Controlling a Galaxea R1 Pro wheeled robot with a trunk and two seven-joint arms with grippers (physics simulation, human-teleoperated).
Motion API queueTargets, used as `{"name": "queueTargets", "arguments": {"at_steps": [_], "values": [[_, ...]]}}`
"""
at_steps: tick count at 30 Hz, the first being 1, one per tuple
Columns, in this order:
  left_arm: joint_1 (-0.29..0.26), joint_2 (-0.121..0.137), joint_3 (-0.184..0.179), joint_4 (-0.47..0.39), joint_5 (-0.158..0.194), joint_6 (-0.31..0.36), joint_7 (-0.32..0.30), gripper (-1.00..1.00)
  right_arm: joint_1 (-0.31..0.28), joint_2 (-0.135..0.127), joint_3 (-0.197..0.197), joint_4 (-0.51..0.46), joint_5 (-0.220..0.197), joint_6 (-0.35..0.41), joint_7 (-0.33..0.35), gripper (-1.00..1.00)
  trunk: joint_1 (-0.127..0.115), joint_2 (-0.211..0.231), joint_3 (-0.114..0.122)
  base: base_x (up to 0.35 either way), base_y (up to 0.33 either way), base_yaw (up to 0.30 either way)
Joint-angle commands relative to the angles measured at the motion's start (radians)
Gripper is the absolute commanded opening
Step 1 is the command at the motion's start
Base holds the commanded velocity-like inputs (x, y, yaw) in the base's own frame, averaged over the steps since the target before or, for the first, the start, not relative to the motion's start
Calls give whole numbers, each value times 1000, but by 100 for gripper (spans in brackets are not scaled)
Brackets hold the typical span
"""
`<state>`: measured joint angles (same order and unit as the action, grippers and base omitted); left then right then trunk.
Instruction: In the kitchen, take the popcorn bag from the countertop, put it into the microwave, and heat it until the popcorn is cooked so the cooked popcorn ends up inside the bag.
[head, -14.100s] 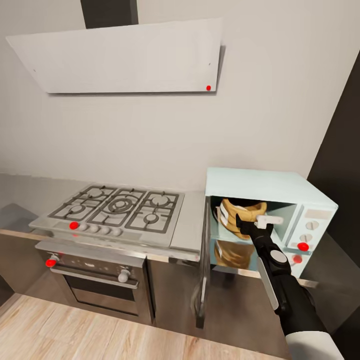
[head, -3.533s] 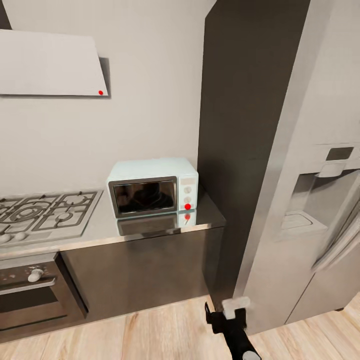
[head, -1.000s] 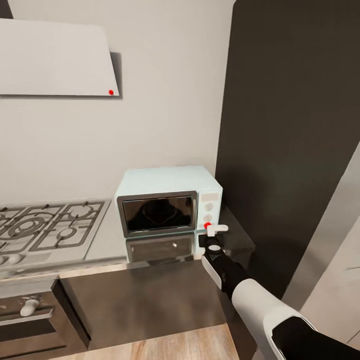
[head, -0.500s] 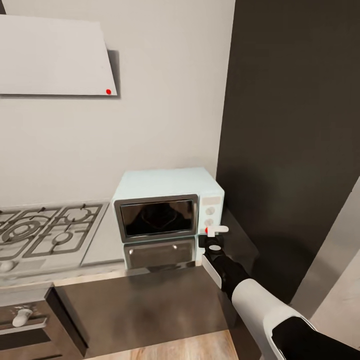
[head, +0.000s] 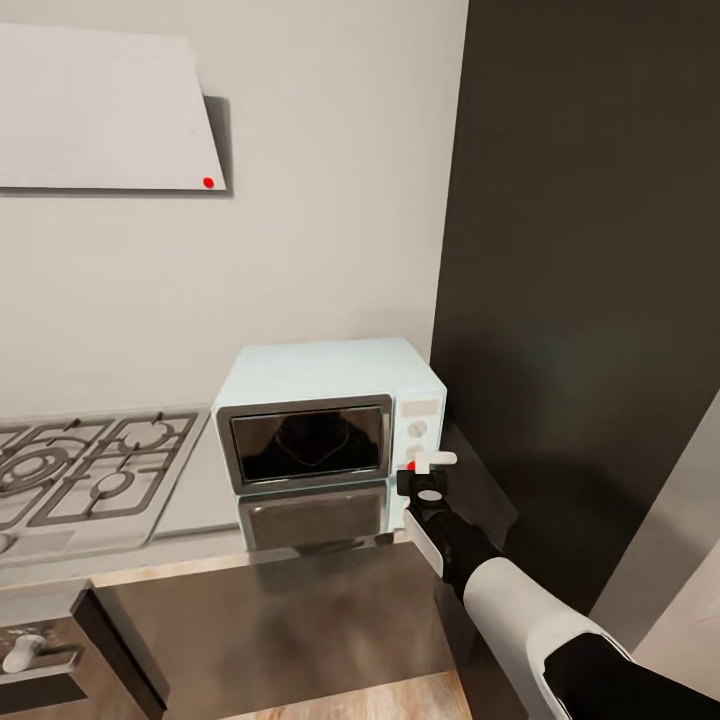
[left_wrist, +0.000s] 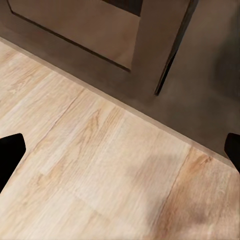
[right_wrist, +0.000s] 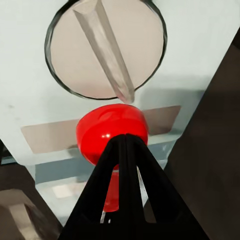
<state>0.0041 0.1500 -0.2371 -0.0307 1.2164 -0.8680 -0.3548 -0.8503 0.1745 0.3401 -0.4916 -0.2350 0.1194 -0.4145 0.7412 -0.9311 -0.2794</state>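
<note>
In the last second my right gripper (head: 428, 463) has stayed at the control panel of the microwave (head: 330, 425), and now its tip is at the red dot (head: 411, 466) under the two white knobs; earlier it hung low over the floor, far from the countertop (head: 300, 580). The microwave door is closed now, while much earlier it stood open with the popcorn bag inside, so I judge the bag is still behind the dark glass, though I see there only a vague dark shape and cannot confirm it. This means the loading is done and the step in hand is starting the heating. The right wrist view gives what the head view cannot: my two black fingers (right_wrist: 125, 190) are pressed together into one point that touches the red button (right_wrist: 111, 131), just under the lower knob (right_wrist: 106, 47). The left wrist view shows the wooden floor (left_wrist: 100, 165) and my left finger tips (left_wrist: 9, 152) spread wide at both edges, holding nothing.
</note>
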Motion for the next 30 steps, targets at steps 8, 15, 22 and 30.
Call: {"name": "queueTargets", "arguments": {"at_steps": [8,15,22,30], "values": [[0,0,-5,-1,11,-1,-6,100,-1,0,3,1,-3,5,-8,-100,0,-1,-1,50,0,0],[0,0,-5,-1,11,0,-6,100,-1,0,3,1,-3,5,-8,-100,0,-1,-1,19,0,0],[0,0,-5,-1,11,-1,-6,100,-1,0,1,1,-3,3,-8,-100,0,-1,-1,0,0,0],[0,0,-5,-1,11,0,-6,100,-1,0,3,56,-5,-3,-9,-100,0,-1,-1,0,0,0]]}}
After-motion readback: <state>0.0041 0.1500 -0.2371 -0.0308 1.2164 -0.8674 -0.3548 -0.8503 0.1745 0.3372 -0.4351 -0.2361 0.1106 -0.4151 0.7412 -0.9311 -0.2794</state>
